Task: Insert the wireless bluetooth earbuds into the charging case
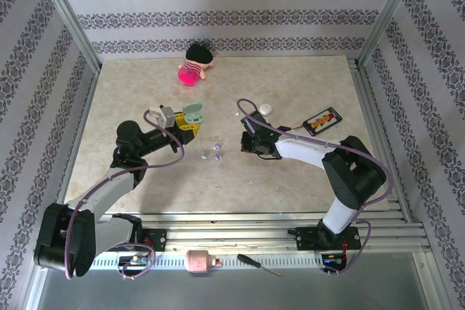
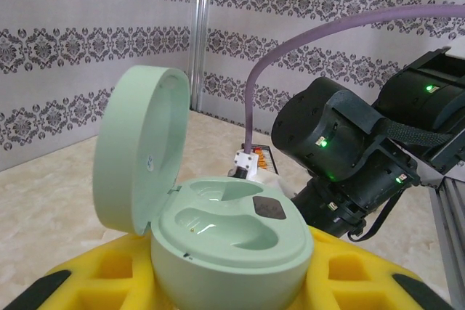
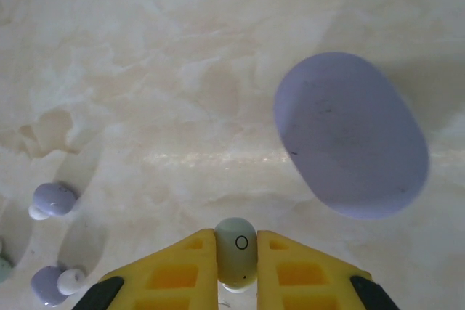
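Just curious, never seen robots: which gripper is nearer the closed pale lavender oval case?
Right. The right gripper, pinching a pale plastic earbud, sits just beside that lavender case; the left gripper, holding the open mint-green case, is farther off to its left.

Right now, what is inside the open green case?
The green case holds two empty hollows and a small dark patch; no earbud sits in them. Its underside is hidden, gripped in the left pincer.
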